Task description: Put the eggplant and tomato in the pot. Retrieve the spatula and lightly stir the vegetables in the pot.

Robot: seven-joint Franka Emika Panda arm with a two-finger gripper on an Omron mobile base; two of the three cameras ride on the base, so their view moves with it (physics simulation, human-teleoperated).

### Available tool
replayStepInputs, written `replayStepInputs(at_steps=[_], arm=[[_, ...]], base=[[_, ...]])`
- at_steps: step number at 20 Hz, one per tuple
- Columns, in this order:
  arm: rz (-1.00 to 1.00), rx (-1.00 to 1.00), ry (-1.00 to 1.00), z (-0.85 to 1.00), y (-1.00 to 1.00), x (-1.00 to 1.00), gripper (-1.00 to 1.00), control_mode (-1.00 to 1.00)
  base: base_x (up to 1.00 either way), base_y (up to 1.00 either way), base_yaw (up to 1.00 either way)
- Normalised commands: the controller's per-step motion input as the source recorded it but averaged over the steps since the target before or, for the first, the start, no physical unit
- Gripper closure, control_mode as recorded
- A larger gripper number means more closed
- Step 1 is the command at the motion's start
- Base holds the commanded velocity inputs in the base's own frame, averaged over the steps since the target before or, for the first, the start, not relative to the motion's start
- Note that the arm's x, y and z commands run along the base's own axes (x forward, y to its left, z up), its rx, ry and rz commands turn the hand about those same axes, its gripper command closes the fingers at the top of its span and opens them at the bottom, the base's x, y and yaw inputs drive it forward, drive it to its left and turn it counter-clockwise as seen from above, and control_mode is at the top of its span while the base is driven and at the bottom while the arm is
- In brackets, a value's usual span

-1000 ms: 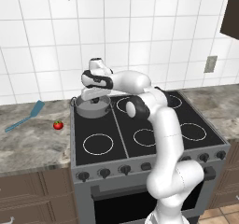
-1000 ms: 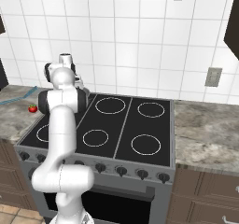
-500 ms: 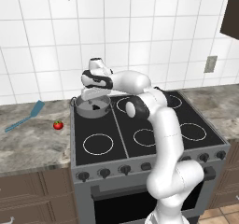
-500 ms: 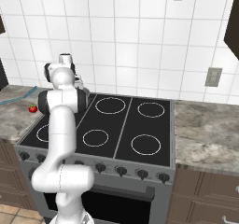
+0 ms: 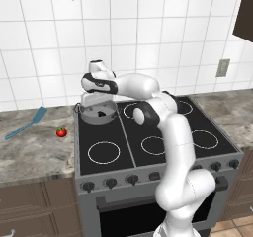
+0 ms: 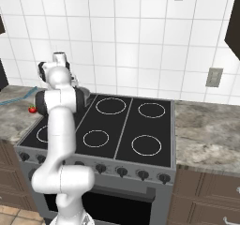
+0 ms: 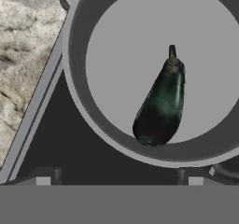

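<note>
While the white arm is reaching over the black stove's (image 5: 148, 142) back-left burner, its fingers (image 7: 116, 178) are standing spread wide and released, gripping nothing. Below them the glossy, dark green-black eggplant (image 7: 161, 101) is lying loose inside the round grey metal pot (image 5: 99, 113), touching the wall nearest the fingers. Over on the speckled stone desk (image 5: 34, 149), the small round red tomato (image 5: 61, 132) is sitting near the stove's edge, with the light blue slotted spatula (image 5: 27, 123) lying well apart, toward the tiled wall.
</note>
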Motion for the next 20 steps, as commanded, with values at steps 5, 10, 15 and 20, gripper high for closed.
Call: replayStepInputs(at_steps=[5, 10, 15, 20], arm=[[0.02, 0.00, -0.08, 0.02, 0.57, -0.62, -1.00, -1.00], [0.03, 0.00, -0.12, 0.00, 0.71, -0.60, -1.00, -1.00], [0.01, 0.00, -0.07, 0.00, 0.67, -0.21, -1.00, -1.00], [0.00, 0.01, 0.03, 0.00, 0.13, -0.04, -1.00, -1.00]], base=[[0.00, 0.00, 0.00], [0.00, 0.00, 0.00], [0.00, 0.00, 0.00], [0.00, 0.00, 0.00]])
